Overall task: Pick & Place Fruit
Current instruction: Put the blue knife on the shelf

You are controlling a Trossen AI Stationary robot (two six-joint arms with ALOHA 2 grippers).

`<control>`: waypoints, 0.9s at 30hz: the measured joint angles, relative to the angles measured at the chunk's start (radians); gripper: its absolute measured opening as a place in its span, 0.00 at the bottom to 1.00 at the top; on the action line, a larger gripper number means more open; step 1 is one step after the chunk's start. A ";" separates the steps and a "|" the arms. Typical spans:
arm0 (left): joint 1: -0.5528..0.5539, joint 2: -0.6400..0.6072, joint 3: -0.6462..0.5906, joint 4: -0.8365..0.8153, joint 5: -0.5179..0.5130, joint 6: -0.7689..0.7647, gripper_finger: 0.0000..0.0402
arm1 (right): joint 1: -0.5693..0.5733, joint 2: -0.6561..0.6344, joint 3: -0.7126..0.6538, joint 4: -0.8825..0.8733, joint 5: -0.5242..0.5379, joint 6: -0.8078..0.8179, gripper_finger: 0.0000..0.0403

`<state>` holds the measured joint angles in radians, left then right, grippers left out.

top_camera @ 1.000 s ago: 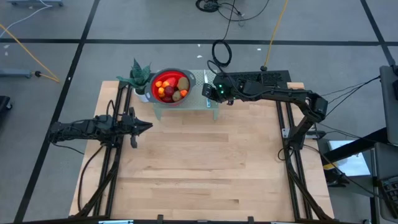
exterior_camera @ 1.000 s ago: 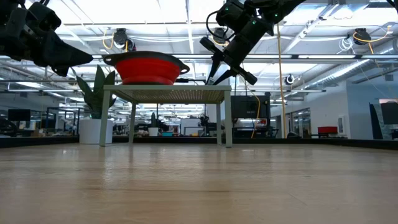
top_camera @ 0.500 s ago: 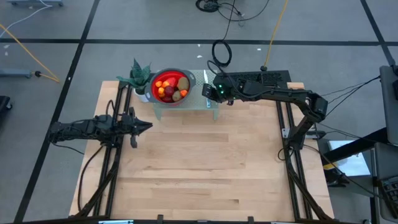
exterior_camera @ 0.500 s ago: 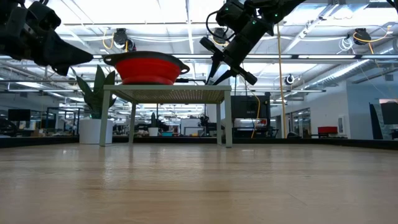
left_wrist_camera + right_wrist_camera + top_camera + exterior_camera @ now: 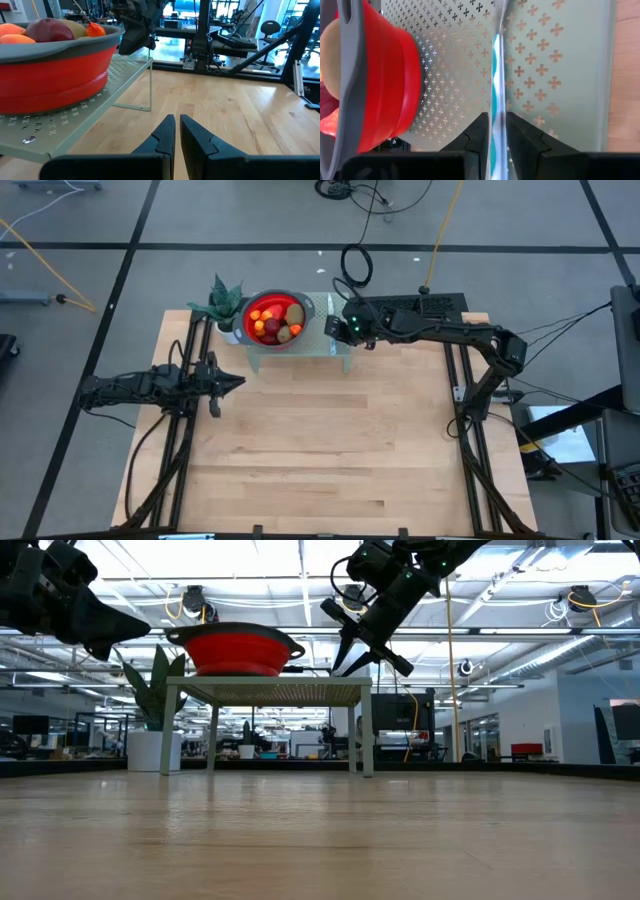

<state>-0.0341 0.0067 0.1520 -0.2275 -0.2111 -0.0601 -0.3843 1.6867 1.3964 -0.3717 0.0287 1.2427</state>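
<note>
Nothing has shifted that I can see since a second ago: both arms sit where they were, and the fruit (image 5: 274, 321) lies as before, heaped in the red bowl (image 5: 249, 307) on the small perforated stand (image 5: 318, 343) at the far edge of the surface (image 5: 320, 440).

Those fruit look to me like small hard toy pieces, light, smooth-skinned and rounded, so likely to slip or roll out of a pinch. I would take one across its widest part, from above, choosing a piece on top of the heap such as the dark red round one (image 5: 49, 30), and close gently.

My right gripper (image 5: 333, 327) is stretched out over the stand just beside the bowl, pointing diagonally down. From its own wrist camera, the fingers are nearly closed on a slim blue-and-white stick (image 5: 497, 75) that runs out between them over the stand's top. That is not fruit.

My left gripper (image 5: 240, 383) waits high over the left side of the surface, clear of the stand, arm held level and aimed to the right past the front of the bowl, its fingers clenched on nothing.
</note>
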 joint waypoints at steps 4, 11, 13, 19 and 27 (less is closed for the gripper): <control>0.000 0.000 0.000 0.000 0.000 -0.001 0.06 | 0.001 0.000 0.000 0.000 -0.003 0.000 0.15; 0.000 0.000 0.000 0.000 0.001 -0.003 0.06 | 0.001 0.000 0.000 0.000 0.003 0.002 0.15; 0.000 0.000 0.000 0.000 0.002 -0.014 0.06 | 0.001 0.000 0.000 0.000 0.004 0.004 0.15; 0.000 0.000 0.000 0.000 0.004 -0.027 0.06 | 0.007 0.000 0.000 0.000 -0.003 0.020 0.15; 0.000 0.000 0.000 0.000 0.004 -0.027 0.06 | 0.034 0.000 0.000 -0.008 0.001 0.021 0.15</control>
<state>-0.0341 0.0063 0.1520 -0.2279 -0.2070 -0.0868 -0.3504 1.6867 1.3960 -0.3801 0.0296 1.2636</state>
